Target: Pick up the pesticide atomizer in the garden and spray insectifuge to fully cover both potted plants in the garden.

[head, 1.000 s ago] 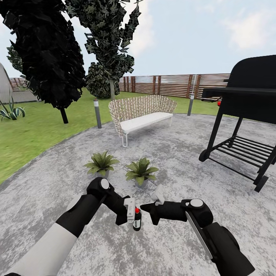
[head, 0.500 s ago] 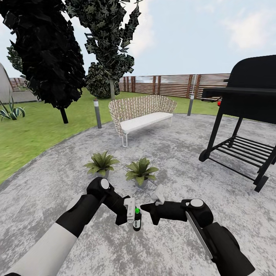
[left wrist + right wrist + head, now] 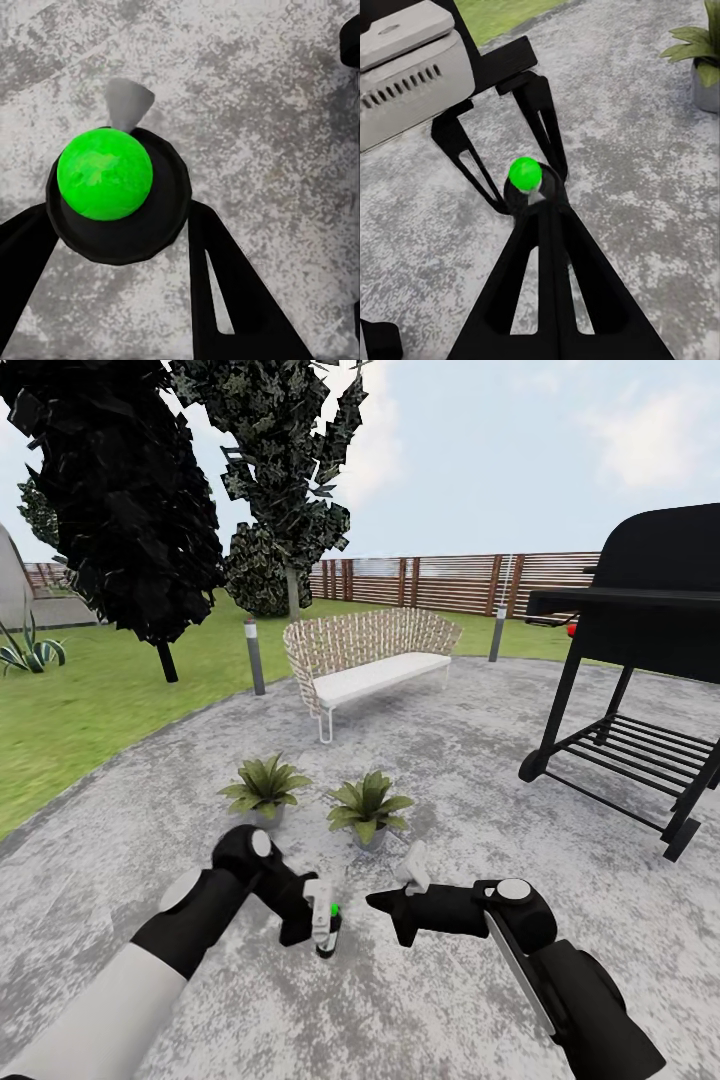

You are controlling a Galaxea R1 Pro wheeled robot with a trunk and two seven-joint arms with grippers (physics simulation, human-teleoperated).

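Grey mottled paving point(image 3: 420, 1000) spreads under me, with lawn, a slat fence and dark trees beyond. Low over that paving sits the pesticide atomizer point(image 3: 329, 928), upright between the fingers of my left pincer point(image 3: 322, 925), which is closed on the bottle's body; my left wrist camera looks straight down on its top, which glows green point(image 3: 105, 174), with a small grey nozzle point(image 3: 126, 103) jutting from the collar. My right pincer point(image 3: 392, 906) hangs just beside it, apart from the bottle, and its two fingers look pressed together with nothing between them point(image 3: 547, 247).

Ahead, near my hands, stand the two potted plants: one to the left point(image 3: 264, 785), one to the right point(image 3: 369, 807). Farther back are a wicker bench point(image 3: 368, 650), two bollard lamps and a black grill point(image 3: 640, 620).

My worries from here: I judge the bottle sits low and short of the leaves, so spray could land on paving instead. If the nozzle points away from the plants, coverage fails. A loose grip might let the slim bottle twist or slip, and my right arm is close enough to bump it.
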